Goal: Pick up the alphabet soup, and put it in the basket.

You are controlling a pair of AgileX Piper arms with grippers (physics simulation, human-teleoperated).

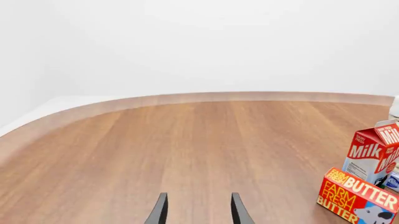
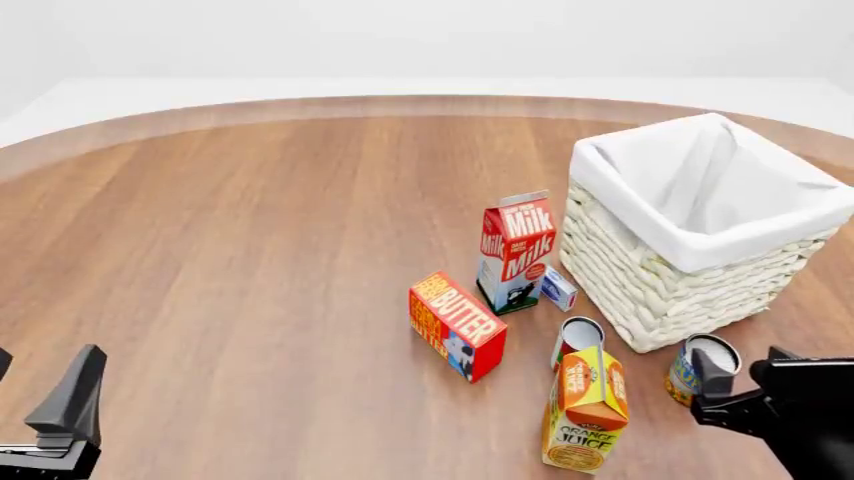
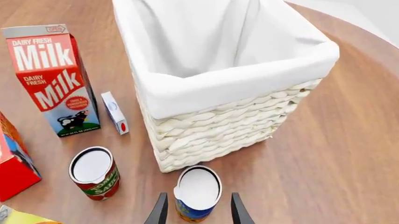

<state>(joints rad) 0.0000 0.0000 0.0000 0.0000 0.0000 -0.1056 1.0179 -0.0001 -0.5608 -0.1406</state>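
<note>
The right gripper (image 3: 197, 212) is spread, its fingers flanking the alphabet soup can (image 3: 197, 192) without visible contact. The can stands upright on the table (image 2: 267, 250), just beside the wicker basket (image 3: 224, 126). The left gripper (image 1: 197, 210) is spread over bare wood.

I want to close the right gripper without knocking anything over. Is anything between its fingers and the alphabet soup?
Nothing visible. In the right wrist view the alphabet soup stands upright between the open fingers of the right gripper. The red-labelled can stands apart to one side, and the basket stands just beyond.
</note>
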